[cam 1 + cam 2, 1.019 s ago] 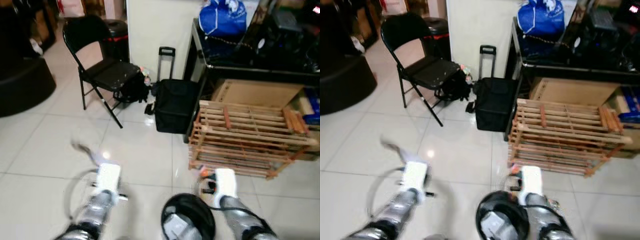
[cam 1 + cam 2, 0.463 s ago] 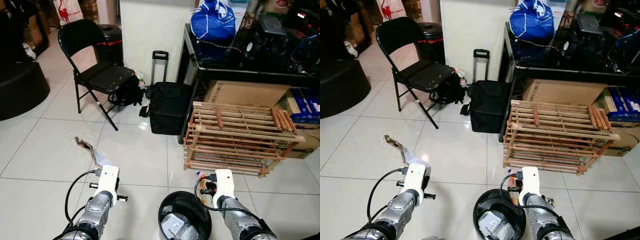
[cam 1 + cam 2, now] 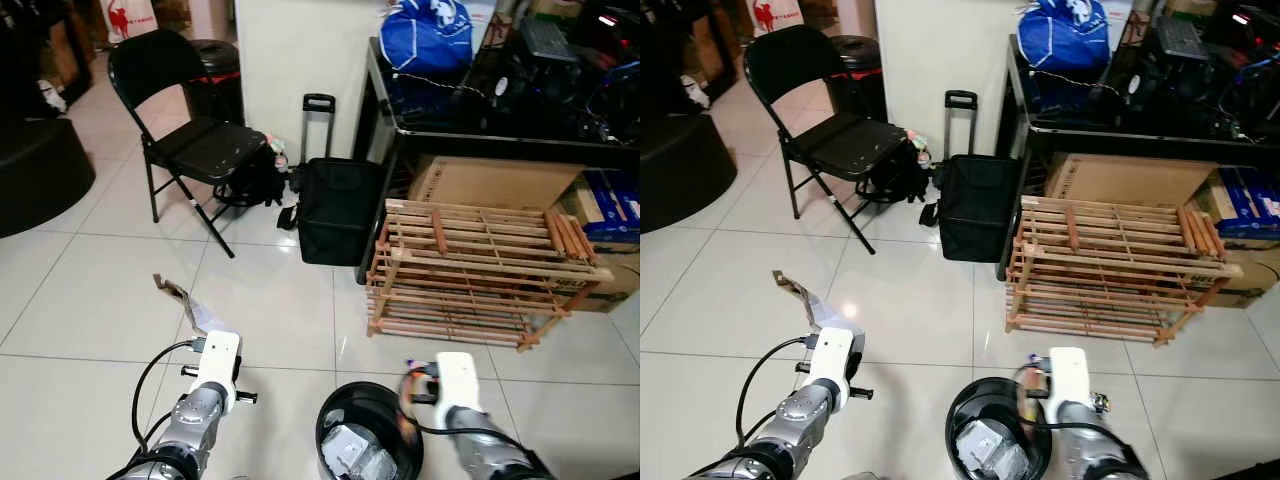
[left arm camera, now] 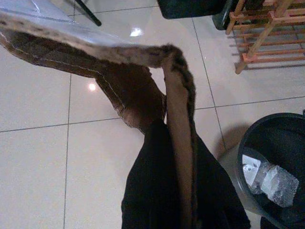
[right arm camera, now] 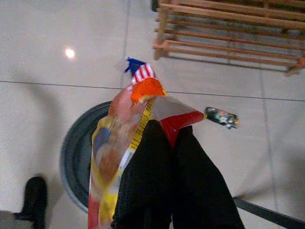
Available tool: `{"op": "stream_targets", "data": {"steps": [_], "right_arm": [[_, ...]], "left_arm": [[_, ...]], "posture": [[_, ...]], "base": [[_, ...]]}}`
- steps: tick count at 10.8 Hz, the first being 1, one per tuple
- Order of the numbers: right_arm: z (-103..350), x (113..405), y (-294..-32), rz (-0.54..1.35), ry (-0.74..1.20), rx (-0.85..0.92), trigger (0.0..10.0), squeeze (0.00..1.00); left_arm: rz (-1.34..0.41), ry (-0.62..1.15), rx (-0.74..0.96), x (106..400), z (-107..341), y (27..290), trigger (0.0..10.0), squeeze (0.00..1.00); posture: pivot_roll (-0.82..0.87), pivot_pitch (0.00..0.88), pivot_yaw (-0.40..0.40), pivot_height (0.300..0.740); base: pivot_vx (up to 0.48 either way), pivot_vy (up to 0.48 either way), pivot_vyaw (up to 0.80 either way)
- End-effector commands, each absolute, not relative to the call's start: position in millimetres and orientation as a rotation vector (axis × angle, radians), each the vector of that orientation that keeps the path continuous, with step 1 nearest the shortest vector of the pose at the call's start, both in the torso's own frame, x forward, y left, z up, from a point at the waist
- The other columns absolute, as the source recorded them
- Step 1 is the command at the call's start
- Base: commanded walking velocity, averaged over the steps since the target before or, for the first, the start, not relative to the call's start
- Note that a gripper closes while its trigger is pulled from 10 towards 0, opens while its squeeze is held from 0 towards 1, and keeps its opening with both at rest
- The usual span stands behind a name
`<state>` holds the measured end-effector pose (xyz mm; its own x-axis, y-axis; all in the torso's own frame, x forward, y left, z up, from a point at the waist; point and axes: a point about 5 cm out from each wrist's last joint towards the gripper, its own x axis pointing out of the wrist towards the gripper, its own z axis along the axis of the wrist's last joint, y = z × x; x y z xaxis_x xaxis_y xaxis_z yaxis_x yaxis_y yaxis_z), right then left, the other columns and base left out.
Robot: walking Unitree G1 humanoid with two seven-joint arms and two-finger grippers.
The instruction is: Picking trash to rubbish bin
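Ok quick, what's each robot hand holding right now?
Left gripper: closed on a crumpled brown paper strip.
Right gripper: closed on a red and yellow snack wrapper.

Glossy white tiled floor (image 3: 90, 300), black folding metal chair (image 3: 185, 140) upper left, slatted wooden rack (image 3: 480, 270) right, white wall (image 3: 300, 50)

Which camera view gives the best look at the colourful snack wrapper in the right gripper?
The right wrist view: the snack wrapper is large and sharp there, pinched in the right gripper above the rubbish bin. The eye views show only a blurred edge.
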<state>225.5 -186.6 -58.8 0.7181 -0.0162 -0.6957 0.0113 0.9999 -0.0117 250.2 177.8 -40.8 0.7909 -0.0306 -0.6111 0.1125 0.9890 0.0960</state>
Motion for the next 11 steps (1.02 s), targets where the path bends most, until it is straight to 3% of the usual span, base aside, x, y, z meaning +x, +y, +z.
{"op": "stream_targets", "data": {"steps": [1,4,11], "right_arm": [[-61.5,218.3,-201.6,-0.076,0.8,-0.02,10.0,0.0],[-59.5,220.1,-205.6,-0.076,0.787,-0.011,10.0,0.0],[-36.4,257.0,-183.0,0.14,0.687,-0.04,10.0,0.0]], "left_arm": [[-0.09,0.657,0.14,249.0,-41.5,177.4,10.0,0.0],[-0.096,0.662,0.136,247.3,-42.8,176.7,10.0,0.0],[-0.123,0.669,0.128,244.5,-44.5,176.1,10.0,0.0]], "posture": [[0.08,0.023,-0.045,0.74],[0.08,0.027,-0.048,0.74],[0.11,0.043,-0.052,0.74]], "base": [[0.0,0.0,0.0],[0.0,0.0,0.0],[0.0,0.0,0.0]]}}
